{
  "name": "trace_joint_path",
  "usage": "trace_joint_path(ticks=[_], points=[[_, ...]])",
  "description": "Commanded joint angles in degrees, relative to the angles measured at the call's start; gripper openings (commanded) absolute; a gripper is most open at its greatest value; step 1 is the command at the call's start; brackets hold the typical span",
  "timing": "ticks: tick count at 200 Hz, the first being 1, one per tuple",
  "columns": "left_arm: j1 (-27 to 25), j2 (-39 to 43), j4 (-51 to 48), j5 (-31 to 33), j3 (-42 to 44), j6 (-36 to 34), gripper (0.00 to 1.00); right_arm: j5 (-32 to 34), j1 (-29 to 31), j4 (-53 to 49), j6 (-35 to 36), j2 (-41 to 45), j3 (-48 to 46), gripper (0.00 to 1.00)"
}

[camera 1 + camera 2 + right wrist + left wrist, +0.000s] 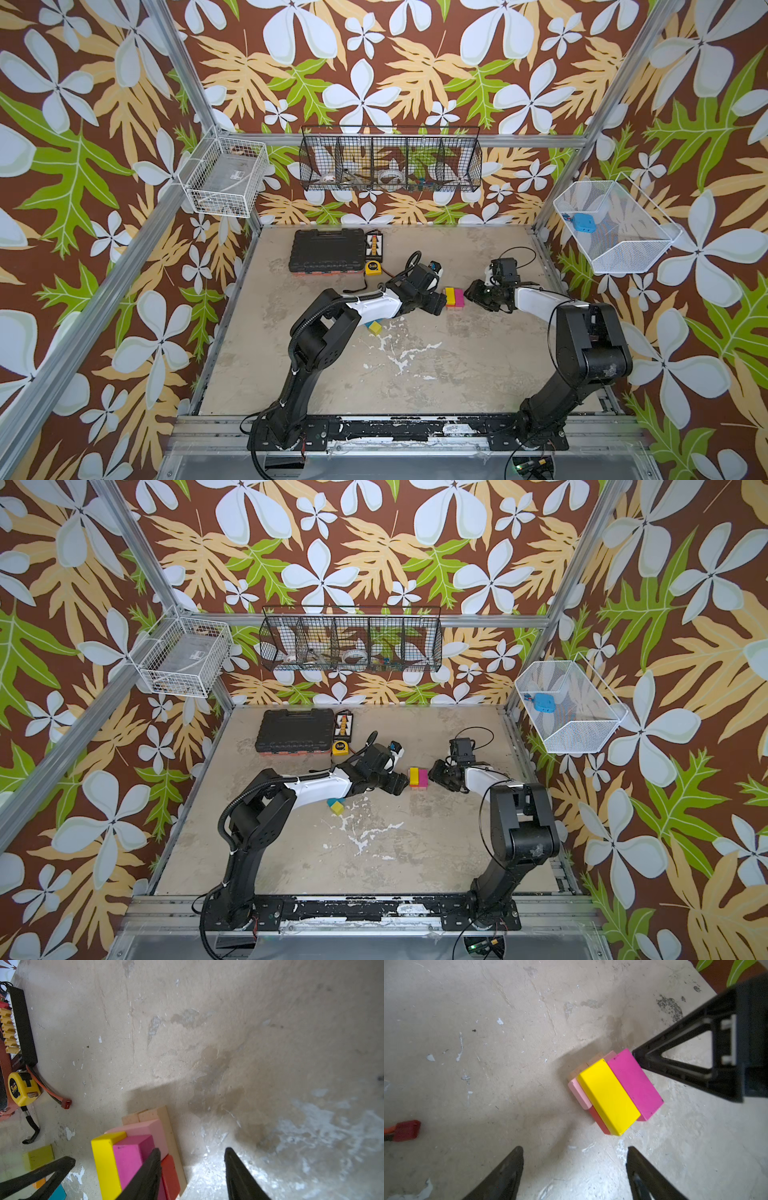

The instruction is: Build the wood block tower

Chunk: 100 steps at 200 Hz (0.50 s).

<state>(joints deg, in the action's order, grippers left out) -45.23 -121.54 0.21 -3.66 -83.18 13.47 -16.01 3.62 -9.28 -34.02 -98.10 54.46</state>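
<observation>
Right wrist view, tower [128, 1159] cut off, teal block [60, 1193] mostly hidden

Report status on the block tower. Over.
Left gripper: jaws open, empty, facing tower. Right gripper: jaws open, one finger against magenta block. Tower low; yellow cube loose by left arm. Nothing blocking the tower.

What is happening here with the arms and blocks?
Two arms are building a block tower between them. It has tan planks at the bottom, a pink brick and a red brick above, then a yellow brick and a magenta brick on top. Both tools are open and empty: the left tool hovers beside the tower, the right tool has one finger at the magenta brick's corner. A yellow cube lies loose near the left arm.
</observation>
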Motion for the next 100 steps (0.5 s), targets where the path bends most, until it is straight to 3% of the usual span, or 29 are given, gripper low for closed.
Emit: trace_joint_path(ticks=[1, 100], points=[[0.71, -1.29, -0.38, 1.11, -1.47, 0.87, 0.79, 0.96, -0.01, -0.42, 0.51, -0.07, 0.38, 0.51], [0.96, -4.41, -2.23, 0.58, -5.81, 0.38, 0.79, 0.84, 0.16, -0.43, 0.51, -0.24, 0.48, 0.50]])
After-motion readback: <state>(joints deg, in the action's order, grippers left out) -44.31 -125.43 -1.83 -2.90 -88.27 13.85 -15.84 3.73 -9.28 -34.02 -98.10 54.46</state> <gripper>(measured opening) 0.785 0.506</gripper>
